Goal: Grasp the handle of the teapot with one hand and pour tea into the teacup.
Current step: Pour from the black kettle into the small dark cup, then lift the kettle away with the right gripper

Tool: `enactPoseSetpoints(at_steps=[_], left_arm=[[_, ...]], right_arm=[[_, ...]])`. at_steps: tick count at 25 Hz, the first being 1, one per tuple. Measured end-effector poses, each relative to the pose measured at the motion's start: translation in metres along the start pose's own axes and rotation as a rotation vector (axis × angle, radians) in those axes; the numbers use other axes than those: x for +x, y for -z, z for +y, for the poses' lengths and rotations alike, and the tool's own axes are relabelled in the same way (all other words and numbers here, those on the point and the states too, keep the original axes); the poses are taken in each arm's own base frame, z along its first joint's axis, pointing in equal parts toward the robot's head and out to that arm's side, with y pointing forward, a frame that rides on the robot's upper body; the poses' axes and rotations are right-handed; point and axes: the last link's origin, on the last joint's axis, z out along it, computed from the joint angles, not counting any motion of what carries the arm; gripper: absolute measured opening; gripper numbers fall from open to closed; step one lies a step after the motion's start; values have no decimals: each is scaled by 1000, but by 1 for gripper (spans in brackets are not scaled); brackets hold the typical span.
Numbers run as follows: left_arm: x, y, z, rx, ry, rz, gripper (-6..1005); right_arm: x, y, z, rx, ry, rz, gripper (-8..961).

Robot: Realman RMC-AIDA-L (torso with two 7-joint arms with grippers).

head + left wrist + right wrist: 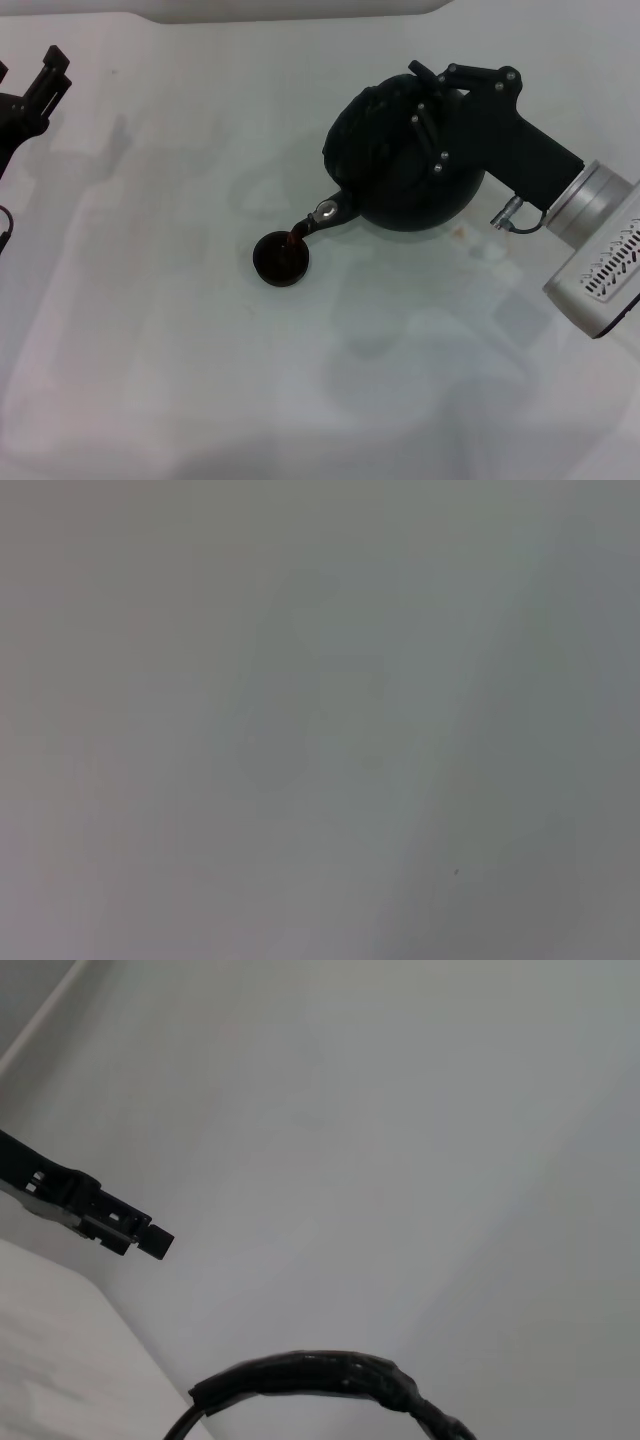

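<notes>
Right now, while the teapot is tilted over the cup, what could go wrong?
1. The teacup is far smaller than the teapot, and reddish tea already runs from the spout onto its near rim; a slight shift could send tea onto the white table.
2. The right gripper holds only the handle, so the tilted pot might swing or slip.
3. The cup stands free; the spout could nudge it.

The left gripper is parked far off.

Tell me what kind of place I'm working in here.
Likely a lab or test bench rather than a kitchen: a bare white table holds only the teapot and teacup. The right claw tilts the pot by its handle; the left claw is parked at the table's edge.
</notes>
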Motion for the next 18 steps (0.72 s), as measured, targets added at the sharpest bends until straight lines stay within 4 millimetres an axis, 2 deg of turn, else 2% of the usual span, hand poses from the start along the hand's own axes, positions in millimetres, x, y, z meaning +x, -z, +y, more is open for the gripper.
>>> enactPoseSetpoints(at_steps=[18], left_arm=[[0,0,0,1,1,1,893]], right_arm=[[0,-1,1,-1,12,4,121]])
